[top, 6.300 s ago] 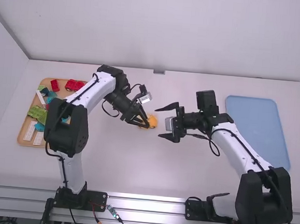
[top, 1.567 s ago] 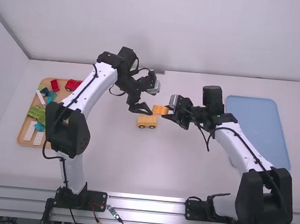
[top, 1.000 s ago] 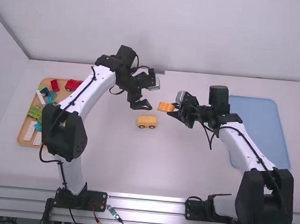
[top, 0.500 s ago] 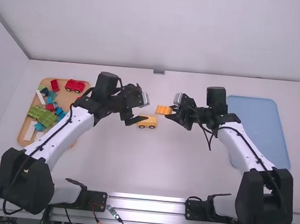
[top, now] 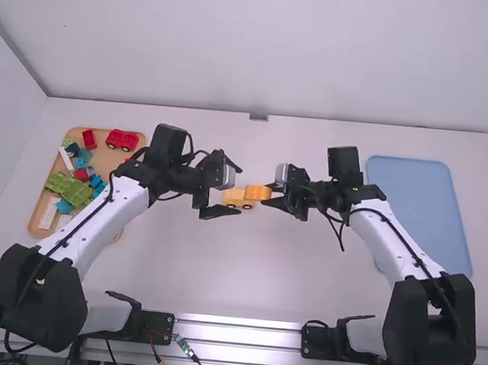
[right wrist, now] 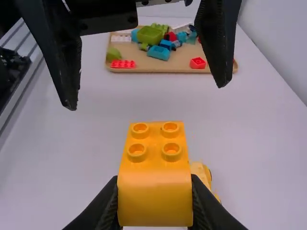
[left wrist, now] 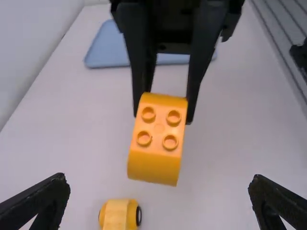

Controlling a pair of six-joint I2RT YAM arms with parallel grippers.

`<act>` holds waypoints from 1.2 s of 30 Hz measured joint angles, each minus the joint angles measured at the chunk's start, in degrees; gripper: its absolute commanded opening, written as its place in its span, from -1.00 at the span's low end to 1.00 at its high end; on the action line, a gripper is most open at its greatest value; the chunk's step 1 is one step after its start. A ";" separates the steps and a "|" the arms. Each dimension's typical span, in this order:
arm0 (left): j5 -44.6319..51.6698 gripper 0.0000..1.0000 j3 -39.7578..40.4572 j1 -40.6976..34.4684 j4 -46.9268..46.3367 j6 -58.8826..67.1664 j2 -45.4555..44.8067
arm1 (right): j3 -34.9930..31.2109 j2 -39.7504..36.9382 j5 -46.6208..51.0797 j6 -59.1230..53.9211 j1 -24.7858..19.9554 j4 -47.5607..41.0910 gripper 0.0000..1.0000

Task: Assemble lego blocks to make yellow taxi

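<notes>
Pinching orange block [top: 260, 192] in right gripper [top: 271, 195] above surface [top: 178, 262]. Holding left gripper [top: 241, 191] fingers spread wide, facing orange block. Crowding yellow car [top: 233, 198], down on surface, with both grippers. Flanked by wooden tray [top: 35, 217] with red car [top: 122, 140], green blocks [top: 76, 191] at left, blue tray [top: 415, 209] at right.

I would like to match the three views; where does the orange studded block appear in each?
High view: the orange block is in the right gripper, near the left gripper's open fingers.
Left wrist view: the block is between the right gripper's fingertips.
Right wrist view: the block is close up, held in its own fingers.
Shared landmark: the yellow wheeled piece.
</notes>
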 measured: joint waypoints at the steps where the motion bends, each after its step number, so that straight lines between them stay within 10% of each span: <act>1: 0.61 0.98 0.00 -0.02 -0.09 0.46 0.02 | 0.00 0.00 -0.13 -0.15 0.00 -0.02 -0.68; 36: 1.38 0.79 0.00 -1.03 6.36 -5.79 2.54 | 0.00 0.00 -1.29 1.70 4.00 3.02 -0.70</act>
